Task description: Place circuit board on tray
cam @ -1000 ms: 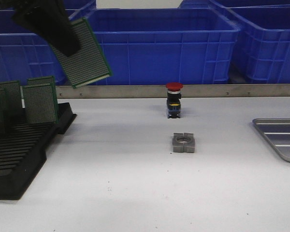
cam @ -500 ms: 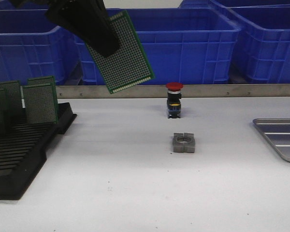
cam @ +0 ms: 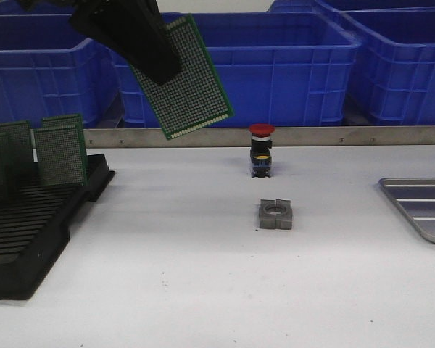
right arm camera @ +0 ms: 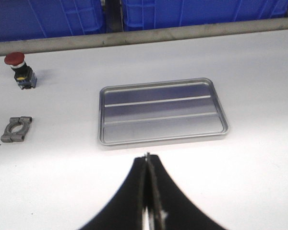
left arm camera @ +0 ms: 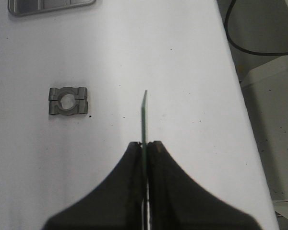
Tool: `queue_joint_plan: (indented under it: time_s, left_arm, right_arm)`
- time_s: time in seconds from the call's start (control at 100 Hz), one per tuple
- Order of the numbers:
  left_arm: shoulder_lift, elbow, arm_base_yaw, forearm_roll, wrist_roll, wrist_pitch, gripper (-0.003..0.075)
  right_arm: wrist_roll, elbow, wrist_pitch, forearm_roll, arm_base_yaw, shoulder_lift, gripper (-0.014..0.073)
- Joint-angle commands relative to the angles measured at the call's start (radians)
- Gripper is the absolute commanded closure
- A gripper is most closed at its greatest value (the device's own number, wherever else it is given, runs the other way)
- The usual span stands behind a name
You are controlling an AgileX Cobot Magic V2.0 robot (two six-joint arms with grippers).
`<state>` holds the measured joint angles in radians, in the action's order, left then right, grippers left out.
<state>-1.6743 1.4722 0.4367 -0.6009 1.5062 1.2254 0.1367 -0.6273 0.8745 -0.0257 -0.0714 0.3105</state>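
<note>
Front view: left gripper (cam: 158,67) clamps the green perforated rectangular circuit board (cam: 192,80) aloft, tilted, above the white table (cam: 203,275); the shallow silver-grey ribbed metal tray (cam: 423,205) lies empty, well apart; carry and placement remain. Left wrist view: board edge-on between clenched fingers (left arm camera: 134,158). Right wrist view: right gripper (right arm camera: 148,165) pressed closed, empty, near the tray; blue plastic bins (right arm camera: 48,17) behind.

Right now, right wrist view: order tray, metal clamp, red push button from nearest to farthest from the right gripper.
1. tray: directly ahead of the right gripper, empty, closest.
2. metal clamp: off to the side on the white table, beyond the tray's edge.
3. red push button: same side as the clamp, farther back toward the blue bins.
</note>
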Motion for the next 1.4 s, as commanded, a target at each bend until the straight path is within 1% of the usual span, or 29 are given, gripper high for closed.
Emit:
queue_joint_plan:
  time_s: [0.0, 0.08, 0.28, 0.33, 0.37, 0.4, 0.52, 0.57, 0.64, 0.73, 0.81, 0.92, 1.06, 1.11, 1.13, 1.18, 1.21, 1.28, 1.39]
  left_arm:
    - [0.047, 0.031, 0.007, -0.067, -0.010, 0.049, 0.0738]
    - [0.047, 0.031, 0.007, -0.067, -0.010, 0.049, 0.0738]
    - [0.047, 0.031, 0.007, -0.067, -0.010, 0.049, 0.0738]
    - [0.047, 0.031, 0.007, -0.069, -0.010, 0.049, 0.0738]
    - [0.047, 0.031, 0.007, -0.069, -0.010, 0.049, 0.0738]
    - [0.047, 0.031, 0.007, -0.069, -0.010, 0.049, 0.0738]
    - [0.047, 0.031, 0.007, -0.069, -0.010, 0.049, 0.0738]
    - [0.047, 0.031, 0.007, -0.069, -0.010, 0.049, 0.0738]
    - [0.047, 0.031, 0.007, -0.069, -0.010, 0.049, 0.0738]
    - [0.047, 0.031, 0.007, -0.069, -0.010, 0.049, 0.0738]
    - [0.047, 0.031, 0.007, -0.069, -0.010, 0.049, 0.0738]
    - [0.047, 0.031, 0.007, -0.069, -0.010, 0.049, 0.0738]
    - [0.047, 0.031, 0.007, -0.071, -0.010, 0.049, 0.0738]
    - [0.047, 0.031, 0.007, -0.071, -0.010, 0.049, 0.0738]
    - [0.047, 0.031, 0.007, -0.071, -0.010, 0.049, 0.0738]
    - [0.047, 0.031, 0.007, -0.071, -0.010, 0.049, 0.0738]
    - [0.047, 0.031, 0.007, -0.071, -0.010, 0.049, 0.0738]
    - [0.047, 0.031, 0.007, -0.071, -0.010, 0.049, 0.0739]
    - [0.047, 0.031, 0.007, -0.071, -0.010, 0.049, 0.0739]
  right_arm:
    - [-0.001, -0.066, -0.056, -0.006, 0.000, 0.058, 0.0663]
    - [-0.001, -0.068, -0.109, -0.006, 0.000, 0.071, 0.0663]
    - [-0.002, -0.068, -0.133, -0.006, 0.000, 0.076, 0.0648]
    - [-0.002, -0.068, -0.123, -0.006, 0.000, 0.076, 0.0606]
    - [-0.002, -0.068, -0.114, -0.006, 0.000, 0.076, 0.0549]
    - [-0.002, -0.068, -0.111, -0.006, 0.000, 0.076, 0.0502]
    - [-0.002, -0.068, -0.105, -0.006, 0.000, 0.076, 0.0261]
    - [-0.001, -0.068, -0.105, 0.000, 0.000, 0.076, 0.0196]
    - [-0.002, -0.068, -0.105, 0.026, 0.000, 0.077, 0.0158]
    - [-0.047, -0.068, -0.105, 0.075, 0.000, 0.097, 0.0160]
    - [-0.174, -0.068, -0.104, 0.164, 0.000, 0.139, 0.0160]
    - [-0.398, -0.068, -0.105, 0.368, 0.000, 0.232, 0.0160]
    - [-0.746, -0.068, -0.100, 0.683, 0.000, 0.372, 0.0160]
    - [-0.910, -0.068, -0.080, 0.798, 0.000, 0.425, 0.0160]
    - [-0.951, -0.068, -0.069, 0.845, 0.000, 0.447, 0.0160]
    - [-1.112, -0.069, -0.039, 0.952, 0.000, 0.494, 0.0160]
    - [-1.187, -0.069, -0.020, 1.019, 0.000, 0.523, 0.0160]
    - [-1.344, -0.069, 0.011, 1.128, 0.012, 0.589, 0.0160]
    - [-1.527, -0.070, 0.003, 1.217, 0.067, 0.679, 0.0160]
